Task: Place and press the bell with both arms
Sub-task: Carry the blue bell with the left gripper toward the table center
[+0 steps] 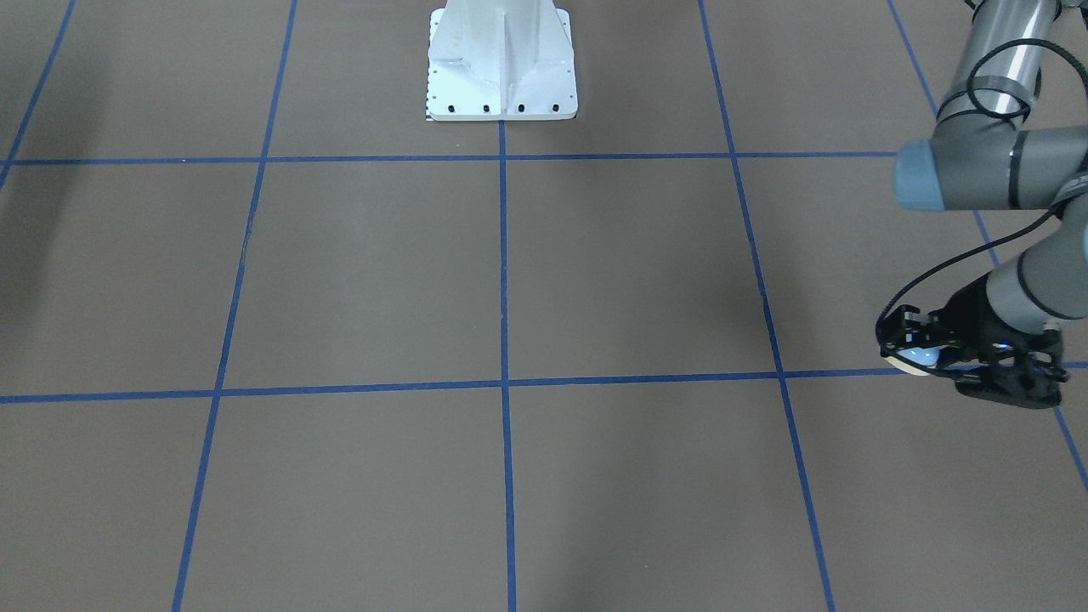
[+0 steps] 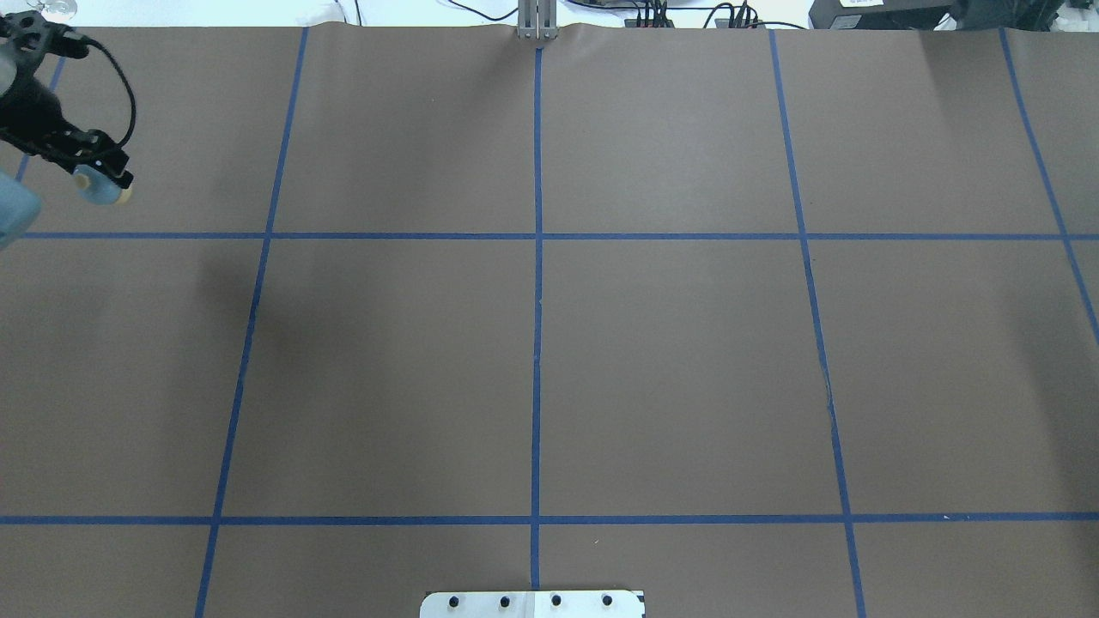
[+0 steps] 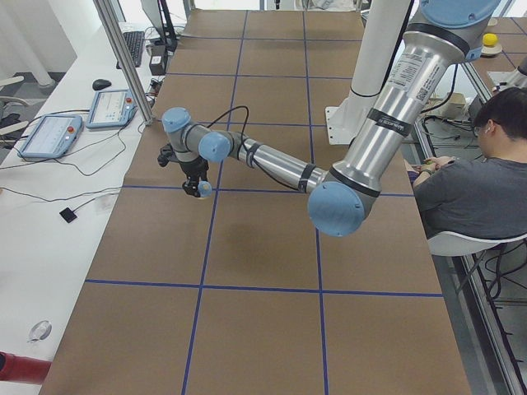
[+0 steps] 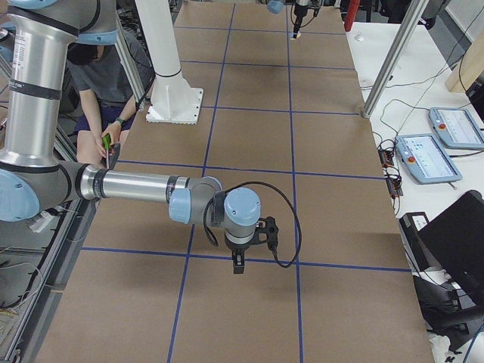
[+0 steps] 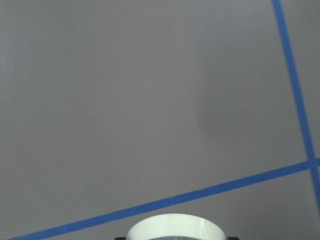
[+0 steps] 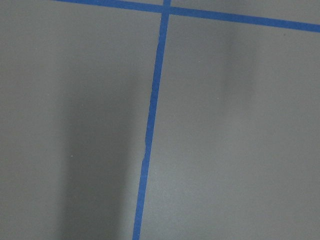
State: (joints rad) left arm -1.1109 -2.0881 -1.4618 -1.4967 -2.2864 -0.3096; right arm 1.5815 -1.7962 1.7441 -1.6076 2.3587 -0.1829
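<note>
Left gripper [image 2: 103, 176] clamped on the bell [image 2: 96, 189], held clear of the tabletop [image 2: 670, 343] near its far-left corner; right gripper [image 4: 237, 262] toward the right edge, closure unreadable; judged step: placing, next lower bell base-flat and release.

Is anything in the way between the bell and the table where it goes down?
No. The left hand holds the bell above the brown table, and nothing visible lies under it or nearby, only blue tape lines.
</note>
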